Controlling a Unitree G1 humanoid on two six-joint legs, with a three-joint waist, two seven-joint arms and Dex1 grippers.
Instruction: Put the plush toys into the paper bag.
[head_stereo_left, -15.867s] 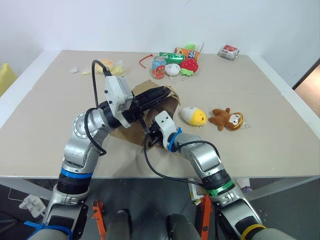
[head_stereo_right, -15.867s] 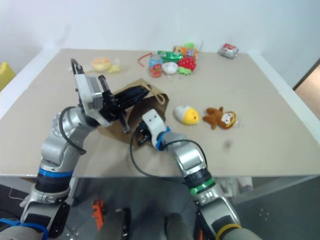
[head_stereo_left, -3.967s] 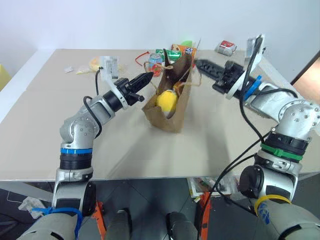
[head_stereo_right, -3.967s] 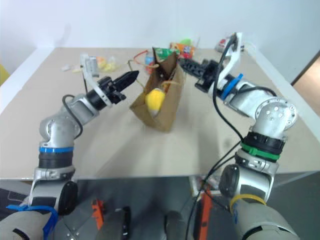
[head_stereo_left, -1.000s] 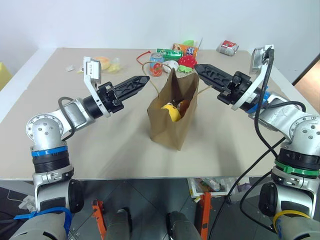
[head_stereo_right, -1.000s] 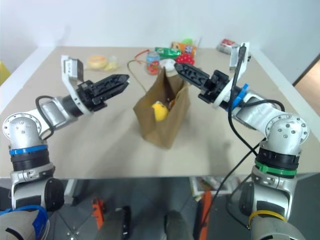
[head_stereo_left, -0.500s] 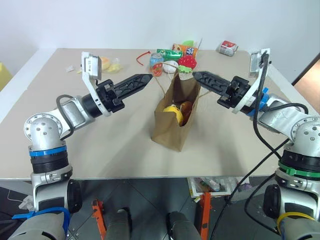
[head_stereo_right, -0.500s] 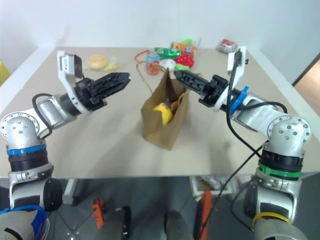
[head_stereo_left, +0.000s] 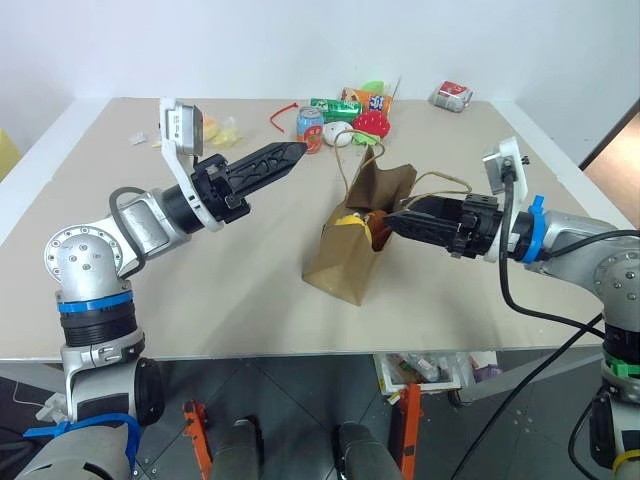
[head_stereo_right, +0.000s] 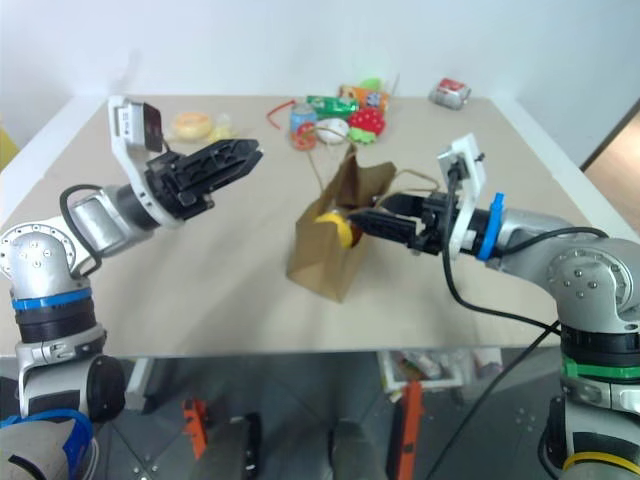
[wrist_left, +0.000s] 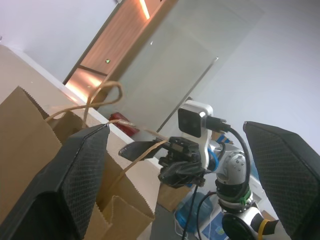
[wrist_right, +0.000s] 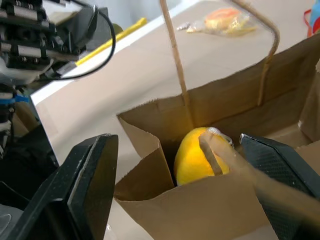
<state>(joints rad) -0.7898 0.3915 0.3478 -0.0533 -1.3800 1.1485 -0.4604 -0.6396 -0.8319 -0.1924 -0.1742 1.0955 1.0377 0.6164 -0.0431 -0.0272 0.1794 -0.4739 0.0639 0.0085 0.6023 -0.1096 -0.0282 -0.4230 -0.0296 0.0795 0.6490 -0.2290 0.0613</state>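
The paper bag (head_stereo_left: 362, 235) stands upright and open near the middle of the counter (head_stereo_left: 200, 270), its twisted loop handles rising above the rim. Inside, the yellow and white egg-shaped plush toy (wrist_right: 196, 155) sits against the near wall. A brown-and-reddish shape beside it in the head views may be the monkey toy, but this cannot be confirmed.

The right gripper (head_stereo_left: 393, 224) is level and points toward the robot's left, with its tips at the bag's mouth. Its fingers (wrist_right: 95, 175) stand wide apart and empty, framing the bag opening in the right wrist view.

The left gripper (head_stereo_left: 290, 152) is raised above the counter, well apart from the bag on the bag's left side, fingers (wrist_left: 70, 175) apart and holding nothing.

At the counter's far edge lie a drink can (head_stereo_left: 310, 129), a red strawberry toy (head_stereo_left: 371, 122), a small white round toy (head_stereo_left: 343, 132) and assorted packets.
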